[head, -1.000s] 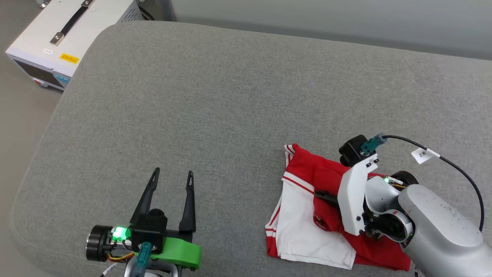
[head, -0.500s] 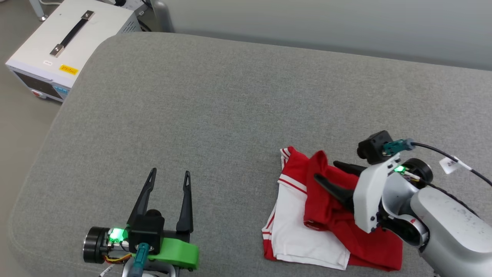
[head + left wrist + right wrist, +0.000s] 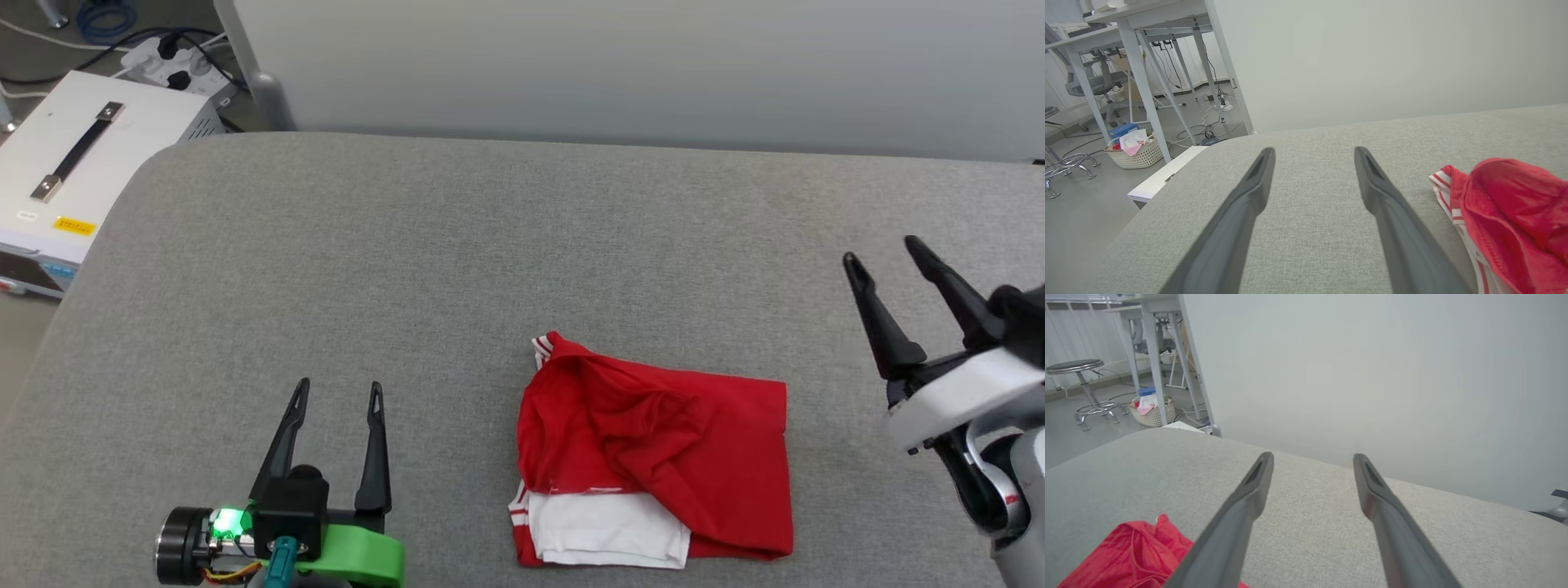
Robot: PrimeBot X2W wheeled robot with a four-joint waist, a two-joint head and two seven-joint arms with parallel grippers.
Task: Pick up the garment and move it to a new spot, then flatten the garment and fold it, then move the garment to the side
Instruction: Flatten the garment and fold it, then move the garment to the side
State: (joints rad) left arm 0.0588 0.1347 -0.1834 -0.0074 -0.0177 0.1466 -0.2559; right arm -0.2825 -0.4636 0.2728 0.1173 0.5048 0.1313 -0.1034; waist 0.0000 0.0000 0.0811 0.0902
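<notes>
At the right edge of the head view, the right gripper [image 3: 880, 251] hovers with its two long dark fingers spread wide and empty. It is well apart from the garment [image 3: 653, 441], a red jersey-style T-shirt with white sleeves. The left gripper [image 3: 340, 384], on its green mount, also stands wide and empty, off to the garment's left. The garment lies folded in a rumpled rectangle on the grey fabric cushion [image 3: 408, 269], with a white sleeve poking out at its near edge. The likely trouble is a pinch that catches only the loose top layer, which would drag the fold open as the garment is shifted sideways.
</notes>
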